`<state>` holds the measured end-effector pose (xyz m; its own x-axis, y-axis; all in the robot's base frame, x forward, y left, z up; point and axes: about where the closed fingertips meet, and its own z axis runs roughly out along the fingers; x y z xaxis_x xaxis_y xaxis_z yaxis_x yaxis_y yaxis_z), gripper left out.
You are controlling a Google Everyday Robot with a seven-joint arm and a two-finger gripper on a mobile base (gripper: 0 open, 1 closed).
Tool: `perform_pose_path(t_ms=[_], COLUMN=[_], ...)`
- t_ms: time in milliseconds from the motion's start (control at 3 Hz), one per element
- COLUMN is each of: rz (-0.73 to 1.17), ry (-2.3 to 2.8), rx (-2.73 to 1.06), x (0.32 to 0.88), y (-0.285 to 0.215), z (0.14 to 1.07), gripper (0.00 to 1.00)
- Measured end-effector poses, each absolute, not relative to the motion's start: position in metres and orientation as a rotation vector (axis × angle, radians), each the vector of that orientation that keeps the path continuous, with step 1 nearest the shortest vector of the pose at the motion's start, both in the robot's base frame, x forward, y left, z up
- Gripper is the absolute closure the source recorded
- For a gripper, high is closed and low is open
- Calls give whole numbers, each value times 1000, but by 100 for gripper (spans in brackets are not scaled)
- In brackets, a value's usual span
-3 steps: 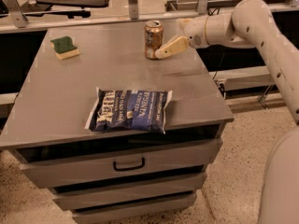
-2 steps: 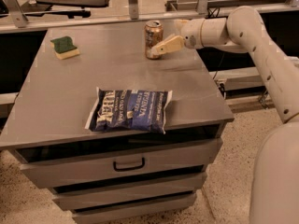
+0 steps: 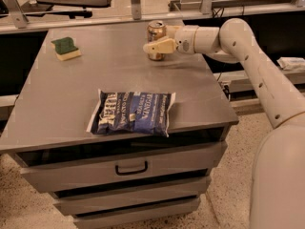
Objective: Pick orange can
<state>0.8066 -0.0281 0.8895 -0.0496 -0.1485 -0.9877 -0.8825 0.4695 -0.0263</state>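
The orange can [image 3: 155,31] stands upright at the far right of the grey cabinet top [image 3: 71,94]; it is coppery with a silver top. My gripper [image 3: 152,40] reaches in from the right at can height and is open around the can. One cream finger [image 3: 158,46] crosses the front of the can's lower half. The other finger is mostly hidden behind the can. The can rests on the surface.
A blue snack bag [image 3: 132,113] lies flat near the front edge. A green and yellow sponge [image 3: 66,48] sits at the far left corner. Drawers [image 3: 128,168] are below. My white arm [image 3: 257,66] spans the right side. Rails and shelving stand behind.
My gripper has moved left from beside the can until its near finger crosses the can's front. The can, bag and sponge have not moved.
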Motion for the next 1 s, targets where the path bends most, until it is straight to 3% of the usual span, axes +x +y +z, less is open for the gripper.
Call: perform_pose_path(t_ms=[1000], rz=[883], ry=[1336], rx=[-937], x=[770], y=[-19], z=[944], gripper=[87])
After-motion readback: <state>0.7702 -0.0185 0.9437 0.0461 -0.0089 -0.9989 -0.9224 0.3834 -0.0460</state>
